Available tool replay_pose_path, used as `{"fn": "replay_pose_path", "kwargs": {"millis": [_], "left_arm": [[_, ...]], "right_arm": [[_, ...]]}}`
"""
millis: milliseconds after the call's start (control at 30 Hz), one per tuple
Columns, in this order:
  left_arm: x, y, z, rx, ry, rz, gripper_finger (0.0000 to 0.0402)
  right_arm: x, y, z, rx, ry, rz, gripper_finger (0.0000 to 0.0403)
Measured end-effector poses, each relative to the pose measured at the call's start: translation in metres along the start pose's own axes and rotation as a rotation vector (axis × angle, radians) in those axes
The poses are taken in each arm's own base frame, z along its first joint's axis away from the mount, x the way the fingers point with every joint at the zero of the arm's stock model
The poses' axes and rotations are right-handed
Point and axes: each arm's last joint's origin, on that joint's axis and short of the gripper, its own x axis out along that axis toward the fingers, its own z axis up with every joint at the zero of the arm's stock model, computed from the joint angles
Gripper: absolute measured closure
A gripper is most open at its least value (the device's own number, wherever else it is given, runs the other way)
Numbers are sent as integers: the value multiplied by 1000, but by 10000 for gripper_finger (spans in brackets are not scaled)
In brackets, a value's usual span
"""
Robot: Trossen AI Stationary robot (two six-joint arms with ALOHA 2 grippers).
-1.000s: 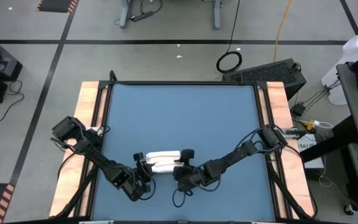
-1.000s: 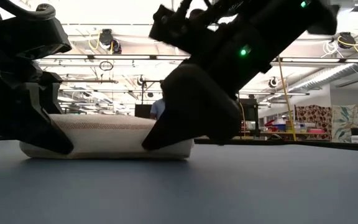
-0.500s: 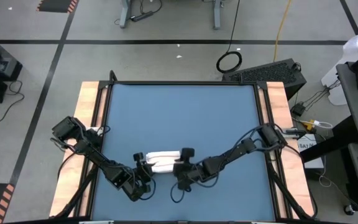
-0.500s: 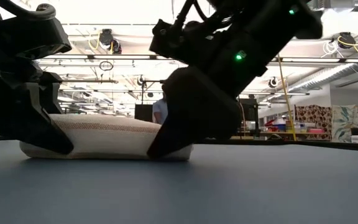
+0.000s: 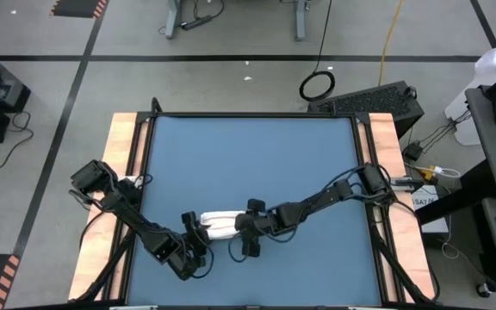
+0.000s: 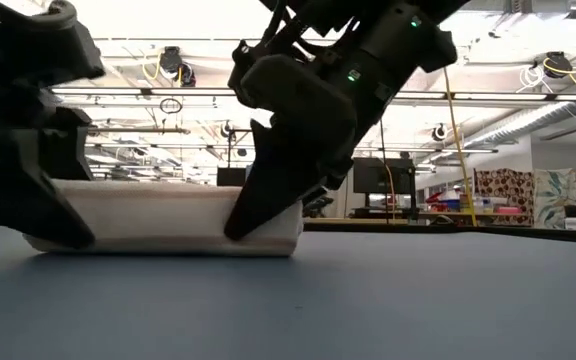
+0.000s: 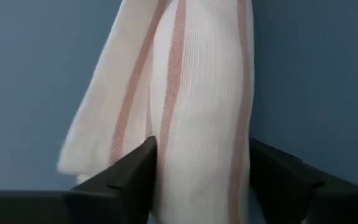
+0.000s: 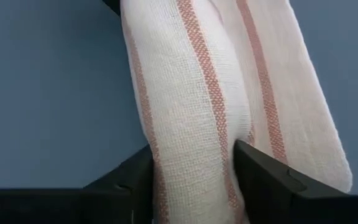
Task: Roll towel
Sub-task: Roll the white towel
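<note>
rolled towel (image 5: 220,223) lying crosswise between 2 grippers: left gripper (image 5: 194,231) straddling 1 end, right gripper (image 5: 246,226) the other, neither clasping it.

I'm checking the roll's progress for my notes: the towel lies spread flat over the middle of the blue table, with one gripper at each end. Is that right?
Not quite. The towel is not spread flat: it is already a compact roll, as the low view shows. The rest holds: it lies on the blue table, with the left gripper at one end and the right gripper at the other, fingers either side of the roll.
</note>
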Motion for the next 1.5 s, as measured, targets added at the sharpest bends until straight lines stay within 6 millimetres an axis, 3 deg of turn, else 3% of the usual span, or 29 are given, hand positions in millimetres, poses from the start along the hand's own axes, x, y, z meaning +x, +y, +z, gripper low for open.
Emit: {"fn": "replay_pose_path", "kwargs": {"millis": [200, 533, 833, 1133, 1300, 1500], "left_arm": [[-20, 4, 10, 39, -42, 0, 108], [-33, -11, 9, 109, -197, -14, 97], [-15, -18, 1, 174, -197, 50, 130], [-9, -12, -4, 184, -162, 121, 177], [-2, -7, -5, 113, -75, 69, 178], [0, -5, -6, 81, -43, 48, 178]], "right_arm": [[1, -6, 2, 53, 46, 93, 247], [5, -31, 12, 223, 134, 273, 293], [7, -50, 17, 280, 178, 371, 297], [8, -52, 18, 251, 174, 390, 298], [3, -51, 20, 213, 145, 374, 273], [-16, -48, 27, 82, 75, 306, 199]]}}
